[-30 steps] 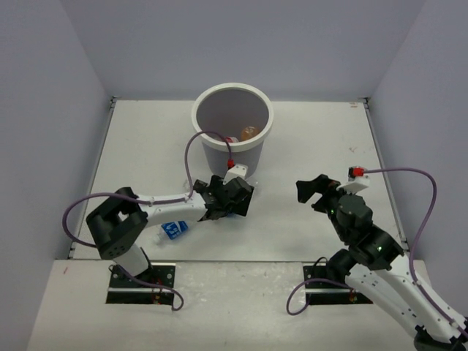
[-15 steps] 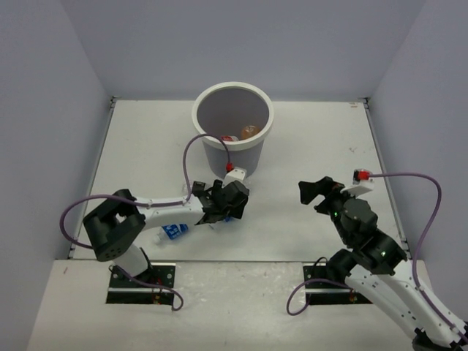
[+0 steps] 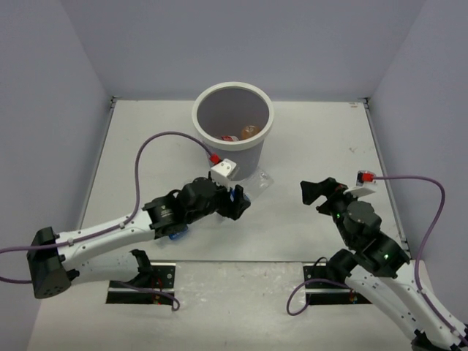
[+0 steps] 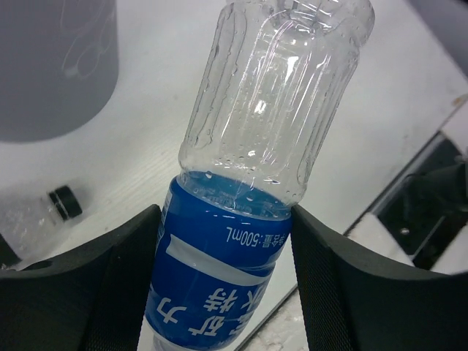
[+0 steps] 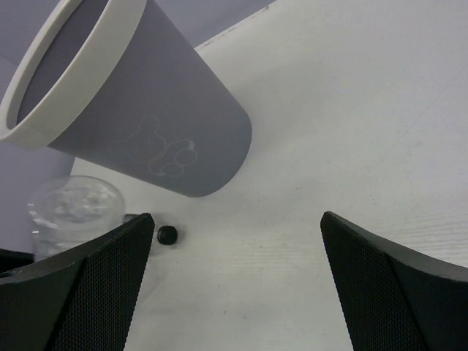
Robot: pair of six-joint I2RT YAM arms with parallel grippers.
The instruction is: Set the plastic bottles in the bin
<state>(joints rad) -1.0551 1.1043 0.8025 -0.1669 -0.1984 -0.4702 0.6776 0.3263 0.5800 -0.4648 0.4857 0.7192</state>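
Between the left gripper's black fingers a blue-labelled bottle is pinched at its label, with its cap end cut off below the frame. Its long axis runs out ahead of the wrist, ribbed base leading, tilted slightly right. Ahead and to the left stands the bin, only its grey wall showing. The left arm lies stretched low and forward. The right gripper is spread wide and holds nothing.

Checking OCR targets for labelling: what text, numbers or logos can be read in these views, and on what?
"500mL", beside small characters too blurred to read: blue label of the clear bottle.
Large white characters, same label: cut off, unreadable.
Bin: bear and paw outline, no words.
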